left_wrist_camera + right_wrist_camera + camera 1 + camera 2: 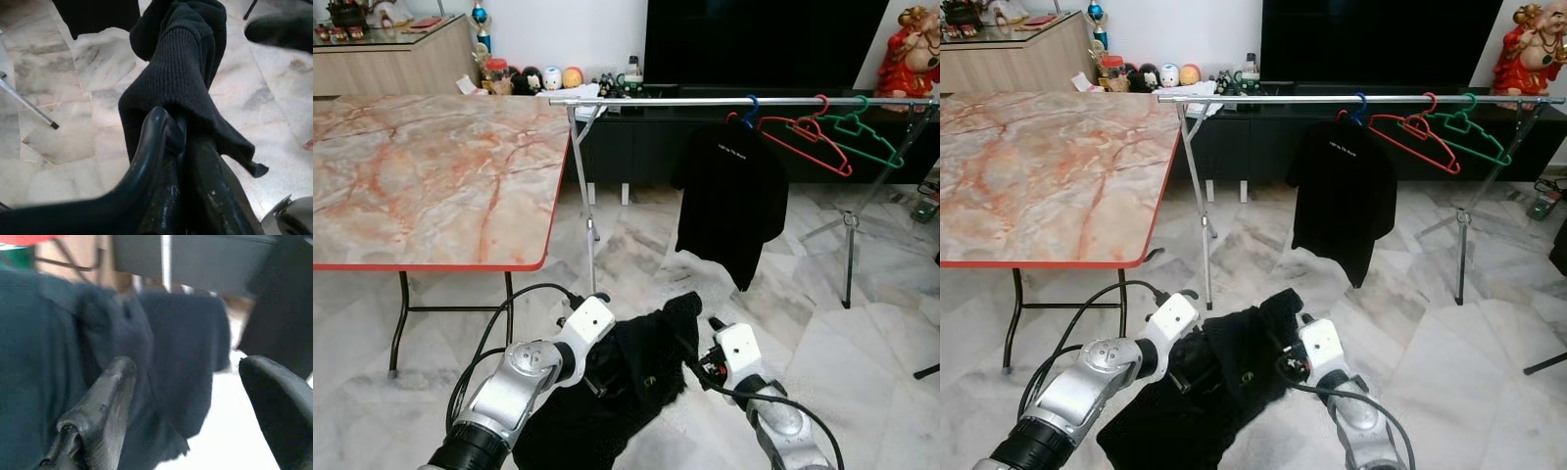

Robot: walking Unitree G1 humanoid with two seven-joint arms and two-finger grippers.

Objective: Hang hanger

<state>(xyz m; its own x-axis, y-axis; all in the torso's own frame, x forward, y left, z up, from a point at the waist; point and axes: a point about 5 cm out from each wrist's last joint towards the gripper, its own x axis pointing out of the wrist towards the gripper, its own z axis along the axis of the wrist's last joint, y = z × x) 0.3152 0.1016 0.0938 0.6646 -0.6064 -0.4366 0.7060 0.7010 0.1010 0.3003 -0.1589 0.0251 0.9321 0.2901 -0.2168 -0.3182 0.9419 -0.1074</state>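
Item: black garment [626,382], bunched, held low before the robot above the marble floor [862,323], between both arms.
Left claw [181,142]: fingers pressed together on a dark hanger, under the ribbed edge of the garment.
Right claw [190,382]: fingers spread apart, nothing between them, the dark cloth just beside them.
Rail [705,101]: metal, well ahead and above; carries a black shirt [729,196] on a blue hanger [751,106], then a red hanger [808,132] and a green hanger [862,127], both bare.
Desk [431,176]: marble-patterned, red-edged, to the left.
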